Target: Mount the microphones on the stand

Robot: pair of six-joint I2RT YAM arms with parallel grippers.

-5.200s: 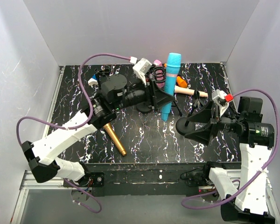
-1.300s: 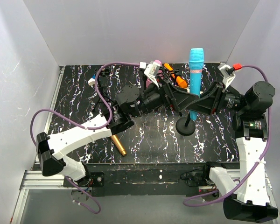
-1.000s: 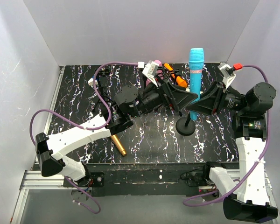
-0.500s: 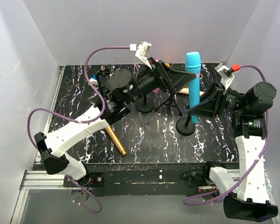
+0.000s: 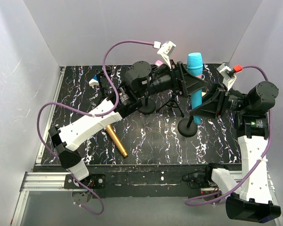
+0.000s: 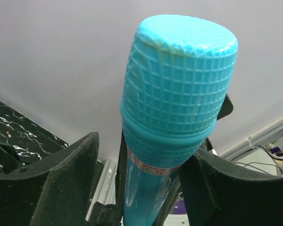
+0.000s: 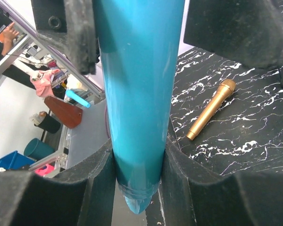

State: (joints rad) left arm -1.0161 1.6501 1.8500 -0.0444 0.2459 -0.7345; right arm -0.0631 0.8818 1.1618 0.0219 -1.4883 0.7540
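Nearest the arm bases, a gold microphone [image 5: 115, 140] lies flat on the black table [image 5: 75, 101], whose top is veined with white like marble. The microphone is a slim metallic stick with a rounded mesh head, and nothing touches it.

Just beyond it to the right stands the stand [image 5: 187, 128], a round, flat black base with a thin pole rising from it.

Above that base, the right gripper [image 7: 137, 165] has its jaws pressed tight on the blue microphone [image 5: 196, 94]. It pinches the smooth, glossy tapering handle low down, near the pointed tail. Its black foam-like pads [image 7: 102, 175] hug the handle on both sides. The microphone stands nearly upright over the stand's pole. Whether its tail sits in the stand's holder cannot be told.

Higher and farther back, the left gripper [image 6: 141, 150] is at the microphone's head. Its jaws are spread wide, one matte black finger on each side of the neck. The left finger [image 6: 52, 188] stands clear of the neck, while the right one is very close. The head is a blunt cyan dome with a moulded grid texture, and a thin printed band sits below its collar.

Behind these, a second round black base [image 5: 146, 108] rests on the table toward the rear wall.
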